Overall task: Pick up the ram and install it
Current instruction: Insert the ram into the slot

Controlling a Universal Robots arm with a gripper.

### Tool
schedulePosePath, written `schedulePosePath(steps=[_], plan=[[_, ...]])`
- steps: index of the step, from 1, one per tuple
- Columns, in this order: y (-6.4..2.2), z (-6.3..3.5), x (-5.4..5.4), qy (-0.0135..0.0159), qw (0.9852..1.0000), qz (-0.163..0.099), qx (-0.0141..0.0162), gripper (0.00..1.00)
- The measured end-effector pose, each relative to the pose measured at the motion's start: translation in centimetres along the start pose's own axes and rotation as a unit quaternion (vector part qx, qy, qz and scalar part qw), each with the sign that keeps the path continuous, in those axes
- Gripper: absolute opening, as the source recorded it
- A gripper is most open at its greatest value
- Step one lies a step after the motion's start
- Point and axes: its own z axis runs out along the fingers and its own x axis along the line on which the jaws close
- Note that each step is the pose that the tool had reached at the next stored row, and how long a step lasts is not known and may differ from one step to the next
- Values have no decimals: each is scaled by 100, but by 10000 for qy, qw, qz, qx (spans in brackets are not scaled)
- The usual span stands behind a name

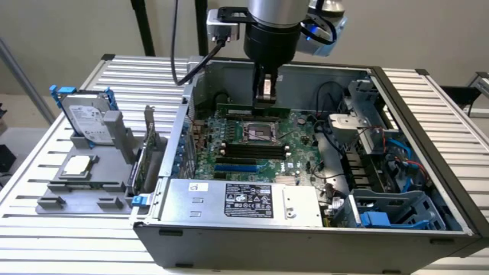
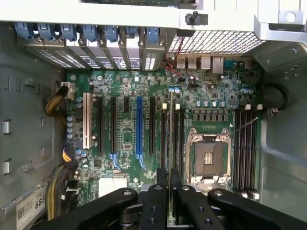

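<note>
Claw [image 1: 265, 98] [image 2: 170, 184] is inside the open computer case [image 1: 306, 246], fingers narrow and clamped on the ram [image 1: 237, 108] [image 2: 171, 124]. The ram hangs edge-down over the motherboard [image 2: 125, 139]. In the wrist view it lines up with the black slots [image 2: 163, 139] just beside the empty processor socket [image 1: 257, 132] [image 2: 209, 158]; whether it touches one, I cannot tell.

Around it:
- More black slots [image 2: 244, 143] lie on the socket's other side.
- Yellow cable bundle [image 2: 56, 103] sits near the case wall.
- Power supply [image 1: 244, 200] is at the near edge.
- Blue drive cage [image 1: 390, 213] is at the exterior view's right.
- Outside the case, a grey rack [image 1: 77, 192] holds a hard drive [image 1: 88, 120] and an expansion card [image 1: 145, 152].
</note>
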Motion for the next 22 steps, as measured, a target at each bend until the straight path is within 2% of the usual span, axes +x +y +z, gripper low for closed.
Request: schedulePosePath(steps=[6, 15, 22], plan=[[-17, 110, -11, 0, 10000, 1, 0, 14], [-102, 273, -34, 0, 10000, 4, 0, 14], [-110, 404, -75, 0, 10000, 4, 0, 14]])
